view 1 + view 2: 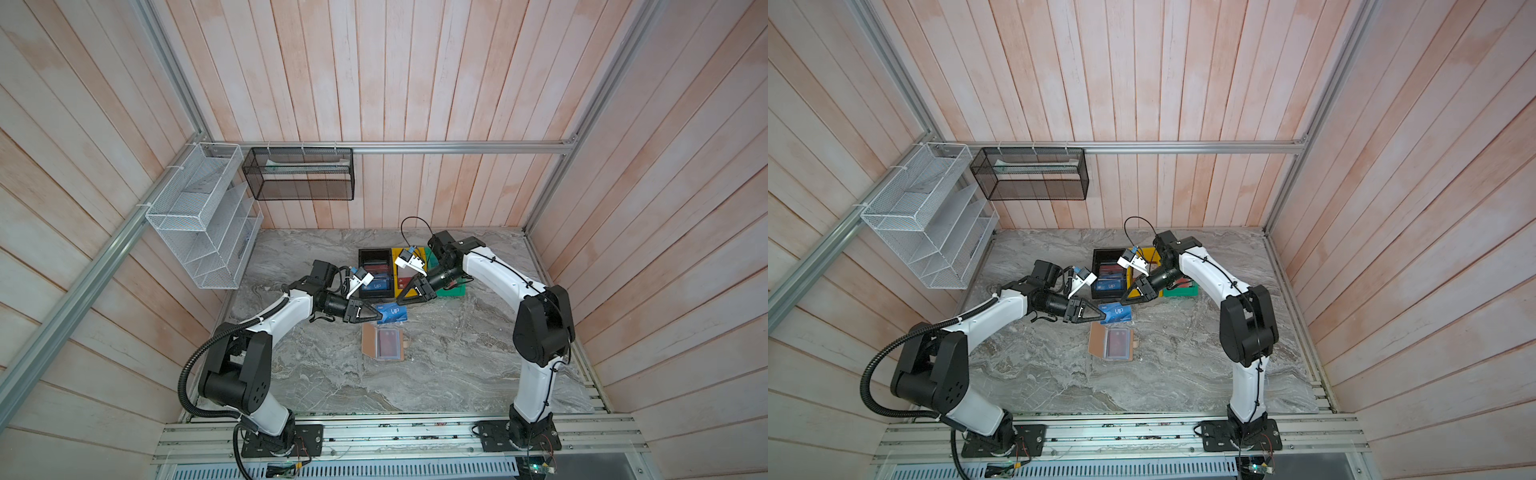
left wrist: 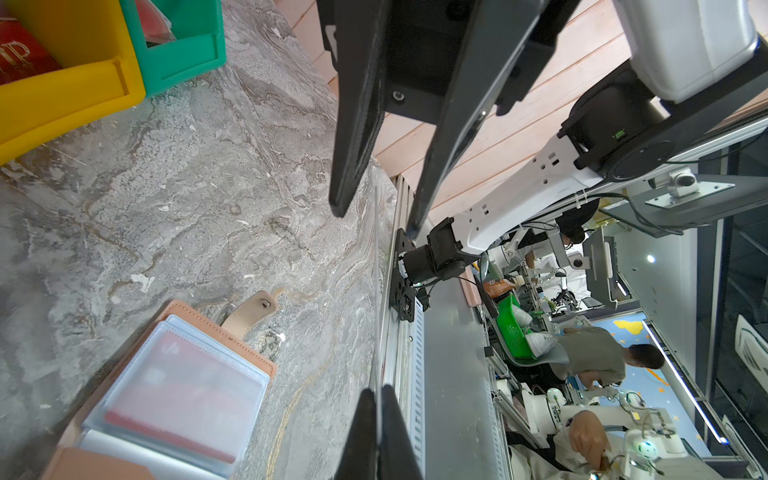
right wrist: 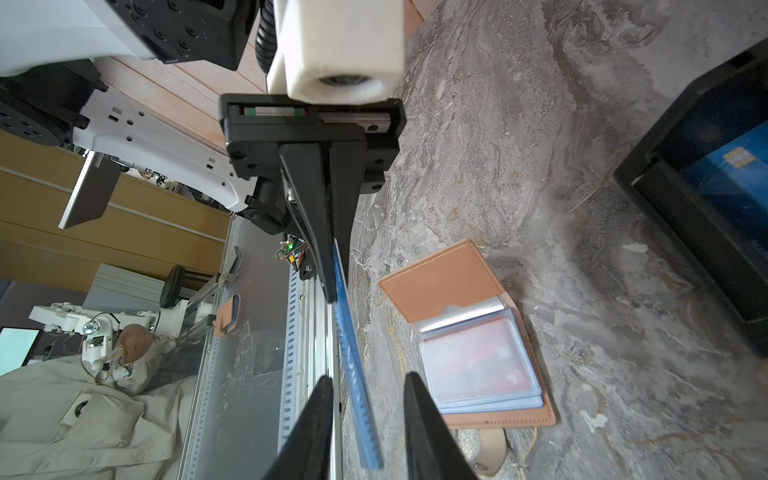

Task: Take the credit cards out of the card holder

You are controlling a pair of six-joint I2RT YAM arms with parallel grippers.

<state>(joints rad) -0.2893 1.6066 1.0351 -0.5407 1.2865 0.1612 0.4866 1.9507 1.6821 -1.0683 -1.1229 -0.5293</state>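
Grey marble-pattern tabletop [image 1: 436,365], pink plank walls [image 1: 415,83]. The card holder [image 1: 384,343] lies open and flat near table centre, with its snap tab [image 2: 253,309] at its 3 o'clock. A red card [image 3: 478,361] sits inside the top clear sleeve.

At the holder's 12 o'clock I see the blue VIP card [image 1: 392,312] held off the table. The left gripper [image 1: 379,317] pinches its 9 o'clock end, jaws closed on it. The right gripper [image 3: 369,380] comes in from 1 o'clock, jaws narrowly apart and straddling the card's other end. I cannot tell whether it touches.

Further toward 12 stand three bins side by side: a black bin [image 1: 375,252] holding blue cards [image 1: 376,286], a yellow bin [image 2: 75,95] and a green bin [image 2: 187,58]. The right arm [image 1: 498,278] overhangs the yellow and green ones.

A white wire rack [image 1: 187,216] and a black mesh basket [image 1: 299,187] hang on the walls toward 10–11 o'clock.
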